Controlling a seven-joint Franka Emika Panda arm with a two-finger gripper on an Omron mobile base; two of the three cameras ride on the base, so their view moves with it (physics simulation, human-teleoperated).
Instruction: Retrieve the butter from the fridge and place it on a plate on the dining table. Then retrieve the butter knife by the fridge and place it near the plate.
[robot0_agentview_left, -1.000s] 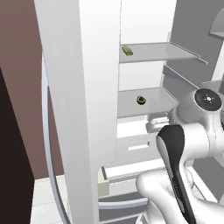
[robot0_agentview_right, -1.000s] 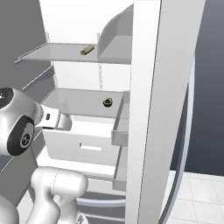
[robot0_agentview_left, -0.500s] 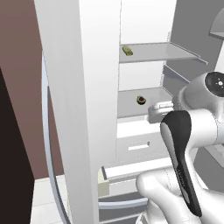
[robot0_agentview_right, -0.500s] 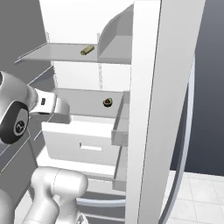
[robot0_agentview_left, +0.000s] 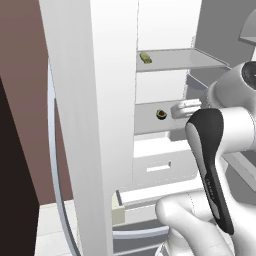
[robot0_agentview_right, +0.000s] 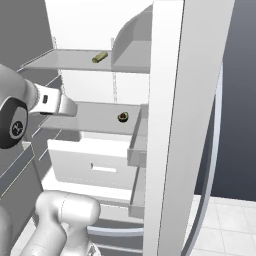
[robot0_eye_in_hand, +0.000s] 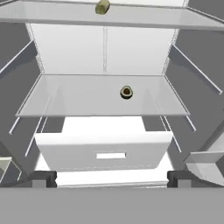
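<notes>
The fridge (robot0_agentview_left: 90, 100) stands open, showing glass shelves and a white drawer (robot0_eye_in_hand: 105, 151). A small olive-yellow block, by its look the butter (robot0_agentview_left: 118, 210), sits on the upper shelf; in the hand view the butter (robot0_eye_in_hand: 3, 165) is at the top edge. My gripper (robot0_agentview_left: 187, 107) hovers at the front edge of the middle shelf (robot0_eye_in_hand: 78, 98), below the block. It is open and holds nothing, with its fingertips (robot0_eye_in_hand: 43, 178) far apart. From the right, the gripper (robot0_agentview_right: 72, 107) reaches in from the left. The plate, dining table and butter knife are out of view.
A halved avocado-like thing (robot0_eye_in_hand: 126, 92) lies on the middle shelf, ahead of the gripper. The olive-yellow block (robot0_agentview_left: 145, 57) rests on the upper shelf (robot0_agentview_right: 75, 54). The open doors (robot0_agentview_right: 185, 125) flank the arm on both sides. The right door carries bins (robot0_eye_in_hand: 205, 159).
The hand has risen and drawn back a little, from drawer height to the front of the middle shelf. The jaws stayed open. Nothing in the fridge moved.
</notes>
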